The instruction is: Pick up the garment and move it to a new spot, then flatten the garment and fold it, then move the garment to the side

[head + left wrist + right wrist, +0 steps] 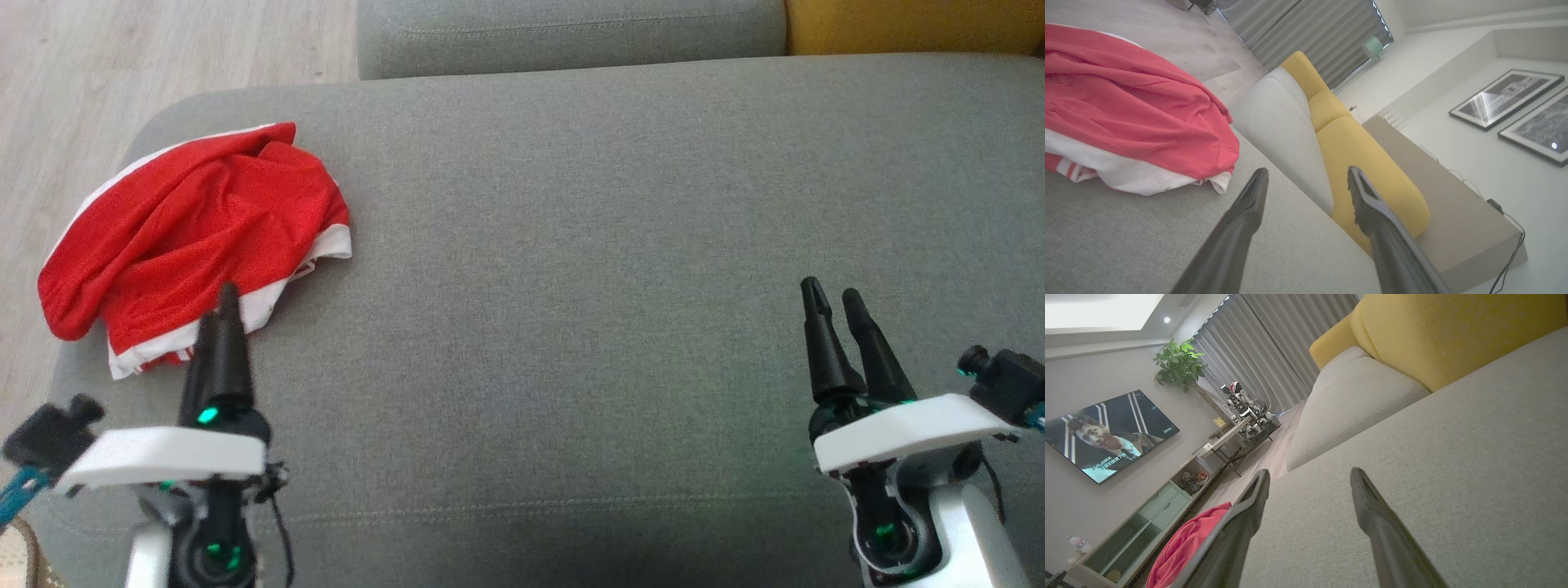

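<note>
Crumpled red garment (1126,110) on grey cushion (1126,237), open left claw (1306,179) beside

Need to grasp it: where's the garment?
Head view: the red garment lies crumpled at the grey cushion's left end, just ahead of the left gripper.

Red garment (196,237) (white-trimmed) lies crumpled, left.
</note>
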